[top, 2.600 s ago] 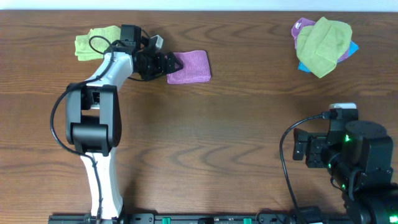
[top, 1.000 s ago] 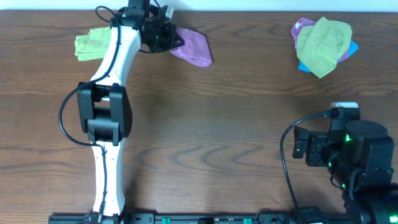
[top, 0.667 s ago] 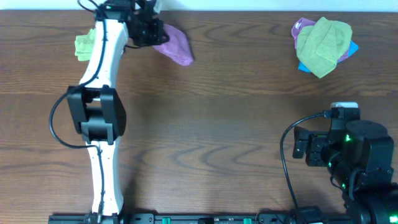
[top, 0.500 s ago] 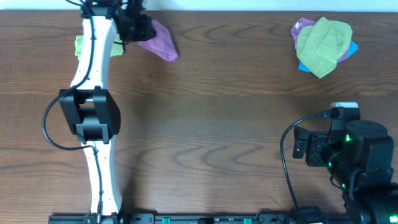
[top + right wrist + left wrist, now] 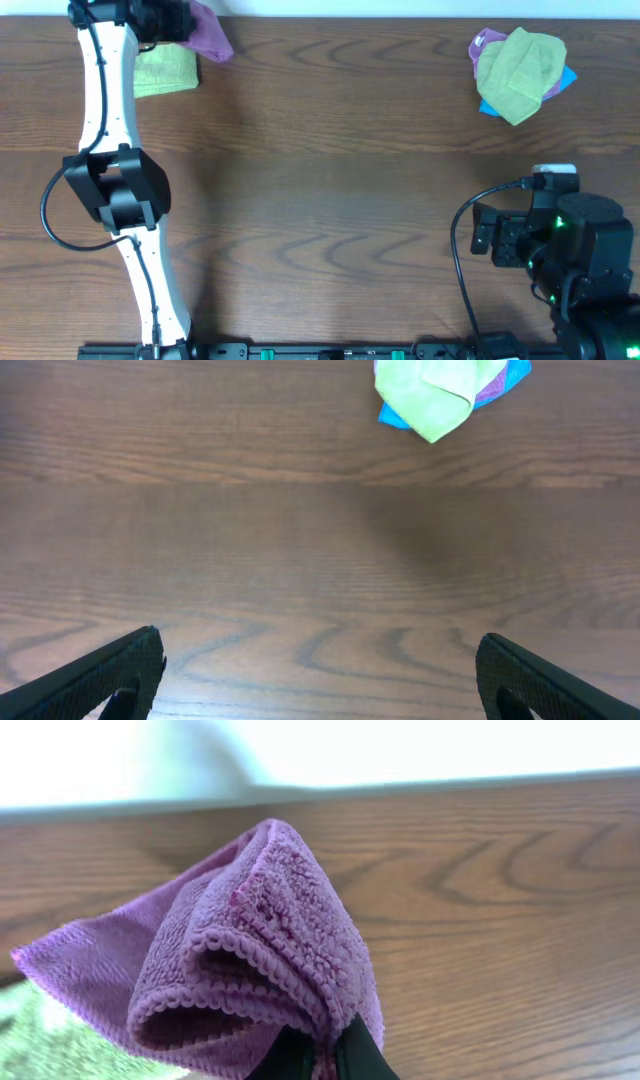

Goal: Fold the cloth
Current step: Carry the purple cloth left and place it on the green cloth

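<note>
The left gripper is clamped on the folded purple terry cloth just beside a flat yellow-green terry cloth, while the right gripper gapes wide, holding nothing.

At the far left, the left gripper is showing from overhead only as a dark block, its jaws too small to make out, and it is covering part of the purple cloth. The left arm is overlapping the left edge of the yellow-green cloth. In the left wrist view the bottom edge is cutting off all but 2 dark fingertips, and the yellow-green cloth is blurring into the bottom-left corner. At the far right, the green top cloth is hiding most of the pile. The right wrist view is cropping the right gripper to 2 fingers in its bottom corners.
</note>
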